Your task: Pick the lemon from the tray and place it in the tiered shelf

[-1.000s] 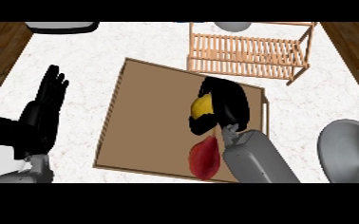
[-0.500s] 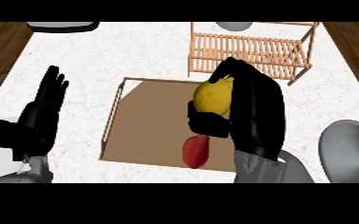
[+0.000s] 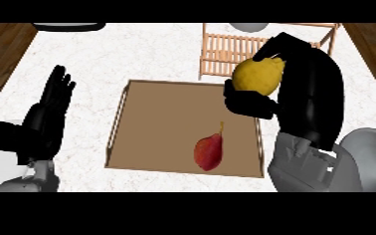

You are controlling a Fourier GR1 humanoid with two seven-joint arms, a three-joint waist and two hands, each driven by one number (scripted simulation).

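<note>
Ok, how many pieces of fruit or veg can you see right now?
2. The lemon is held in the right hand, above the tray's far right corner. A red pepper-like item lies on the tray. The hand may hide more.

text: none legible | labels: none | numbers: none

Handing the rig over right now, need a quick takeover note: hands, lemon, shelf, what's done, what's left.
Right hand: shut on the lemon, held up above the tray's far right corner, in front of the tiered shelf.
Left hand: open, resting at the left edge, fingers up, holding nothing.
Tray: on the counter, holding only a red pepper-like item near its front right.
Done: lemon picked off the tray.
Left: carry it on to the wooden shelf beyond the tray, set it on a tier, release.
</note>
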